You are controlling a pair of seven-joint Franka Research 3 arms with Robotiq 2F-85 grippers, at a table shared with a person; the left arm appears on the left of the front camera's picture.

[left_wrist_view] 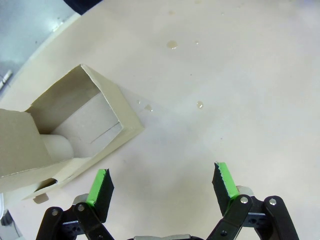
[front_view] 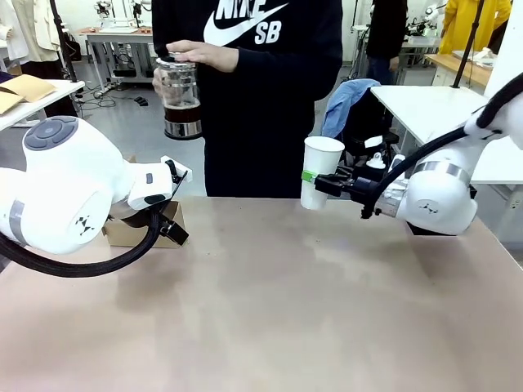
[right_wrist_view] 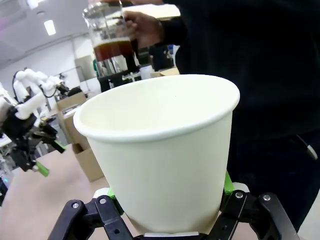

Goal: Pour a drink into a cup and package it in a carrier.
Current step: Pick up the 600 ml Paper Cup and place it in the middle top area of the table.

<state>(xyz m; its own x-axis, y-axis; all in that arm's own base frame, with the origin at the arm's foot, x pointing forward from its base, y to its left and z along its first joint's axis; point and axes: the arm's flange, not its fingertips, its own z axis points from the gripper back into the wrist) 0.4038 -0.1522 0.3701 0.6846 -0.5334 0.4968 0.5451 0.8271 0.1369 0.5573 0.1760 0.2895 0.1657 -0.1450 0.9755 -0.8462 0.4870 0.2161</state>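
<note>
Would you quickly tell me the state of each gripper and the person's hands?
Left gripper: open, empty.
Right gripper: shut on the cup.
Person's hands: holding the pitcher.

Carrier [front_view: 122, 233] mostly behind left arm [front_view: 65, 188]; base of cup [right_wrist_view: 160, 150] visible below right hand [right_wrist_view: 170, 192]

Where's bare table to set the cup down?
Whole middle and near side of the table, between the two arms, is bare. Crowded: far-left corner, where the carrier sits by the open left jaws; far-right edge, where the right jaws hold the cup up.
</note>
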